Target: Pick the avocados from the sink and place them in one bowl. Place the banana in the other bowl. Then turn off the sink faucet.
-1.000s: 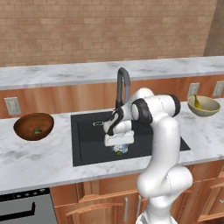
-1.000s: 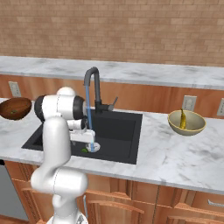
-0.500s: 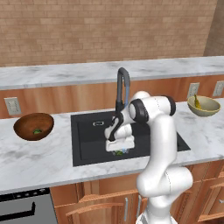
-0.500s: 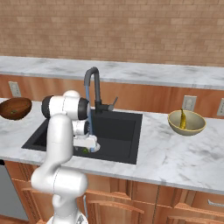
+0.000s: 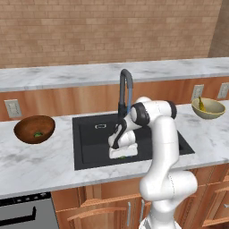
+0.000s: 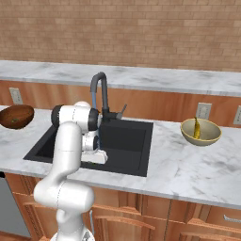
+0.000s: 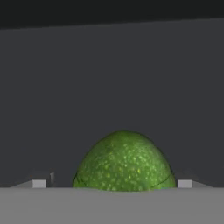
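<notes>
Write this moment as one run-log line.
open two-finger gripper astride green avocado | in black sink | yellow banana in beige bowl

No lettering, label or number can be read anywhere — as far as these small renderings allow.

Both base views look forward and down from behind the arm, sharing the sink (image 5: pixel 89 138) at 12 o'clock. The hand view sits close above an avocado (image 7: pixel 124 162).

We see the sink (image 5: pixel 89 143) in the table (image 5: pixel 40 161) between two bowls, an avocado (image 7: pixel 123 161) inside it under our hand (image 5: pixel 121 152).
</notes>
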